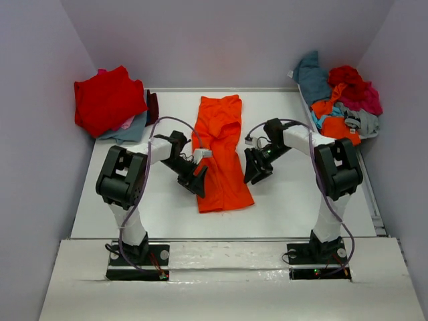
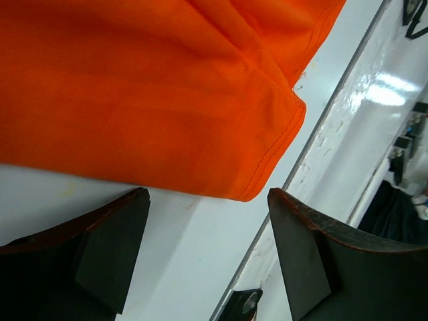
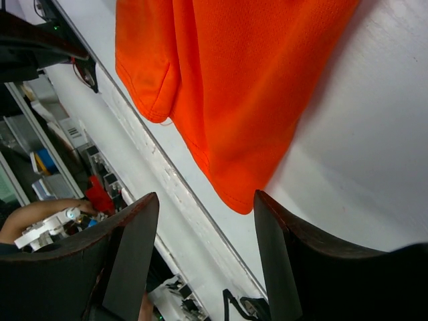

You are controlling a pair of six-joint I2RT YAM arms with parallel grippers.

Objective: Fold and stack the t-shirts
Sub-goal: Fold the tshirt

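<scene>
Risks pinching only the top layer of the orange shirt [image 1: 221,154], lying as a long narrow strip in the middle of the surface [image 1: 287,207], and dragging its lengthwise fold open or skewing it through an uneven lift. Shows left claw [image 1: 197,179] and right claw [image 1: 254,170] both released and empty, low at either side of its near half. Cannot make out the layer count at the hem corners, nor anything beneath the red shirt [image 1: 105,100] back left or deep in the heap [image 1: 341,100] back right.
</scene>
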